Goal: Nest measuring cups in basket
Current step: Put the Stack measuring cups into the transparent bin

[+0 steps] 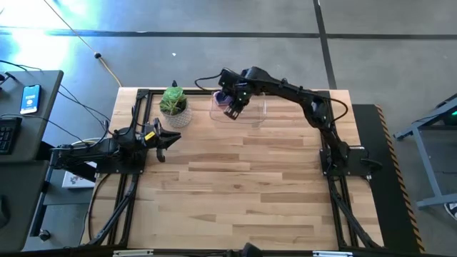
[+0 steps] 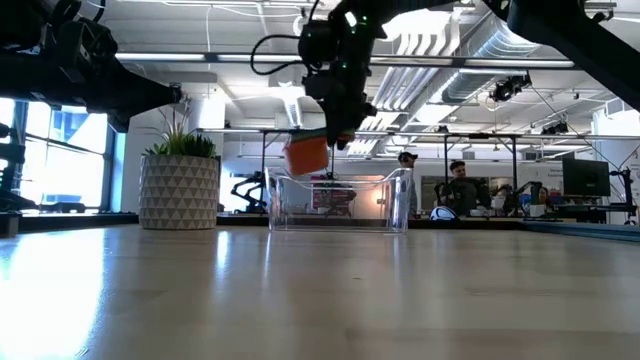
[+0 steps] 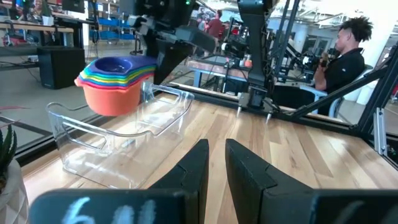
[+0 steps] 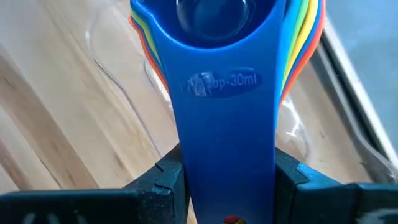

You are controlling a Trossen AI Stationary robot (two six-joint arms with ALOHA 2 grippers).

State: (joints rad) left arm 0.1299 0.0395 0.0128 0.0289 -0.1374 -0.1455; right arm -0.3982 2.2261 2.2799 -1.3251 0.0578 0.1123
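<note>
The measuring cups form one nested stack, orange outermost and blue innermost, held in the air by my right gripper. The stack hangs at about rim height over the left end of the basket, a clear bin near the table's far edge. The right wrist view shows the blue cup's handle running back between the fingers, with the other colours fanned beside it. My left gripper waits at the table's left side, pointing level, shut with only a thin slit between its fingers. My right gripper pinches the stacked handles by their two long edges, one finger on each side and the blue handle uppermost. The fingers come steeply from above. The bowls hang beyond the fingertips, clear of the table and the basket.
A green plant in a white patterned pot stands just left of the basket, between it and my left gripper. The wooden tabletop spreads toward the near edge. People sit at desks in the room beyond the far edge.
</note>
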